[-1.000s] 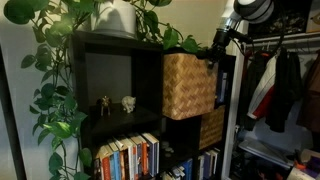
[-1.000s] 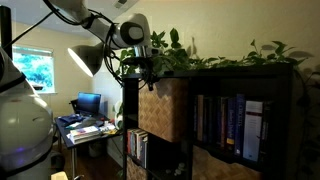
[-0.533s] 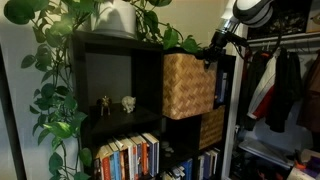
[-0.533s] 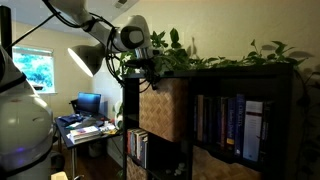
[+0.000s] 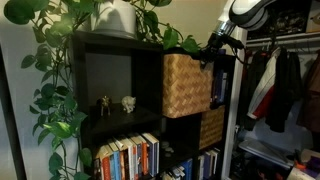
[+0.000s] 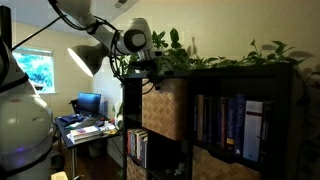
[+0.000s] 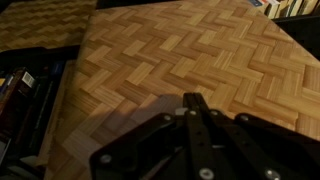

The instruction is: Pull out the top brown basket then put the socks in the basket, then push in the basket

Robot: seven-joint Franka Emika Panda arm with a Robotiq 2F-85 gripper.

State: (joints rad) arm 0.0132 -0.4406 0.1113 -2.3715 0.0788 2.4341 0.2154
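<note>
The top brown basket (image 5: pixel 187 85), a light tan woven cube, sits in the upper cubby of a dark shelf with its front sticking out a little. It shows in both exterior views (image 6: pixel 165 108) and its woven front fills the wrist view (image 7: pixel 180 50). My gripper (image 5: pixel 210 56) is at the basket's upper front edge, also in an exterior view (image 6: pixel 150 74). In the wrist view its fingers (image 7: pixel 193 100) are shut together with nothing between them, tips against the basket front. No socks are in view.
A darker woven basket (image 5: pixel 211 128) sits in the cubby diagonally below. Books (image 5: pixel 128 156) fill the lower shelves and more books (image 6: pixel 225 120) stand beside the basket. Leafy plants (image 5: pixel 60 60) hang over the shelf top. Clothes (image 5: pixel 280 85) hang beside the shelf.
The gripper has moved toward the shelf with its tips on the basket front, and the basket has slid a little further into its cubby.
</note>
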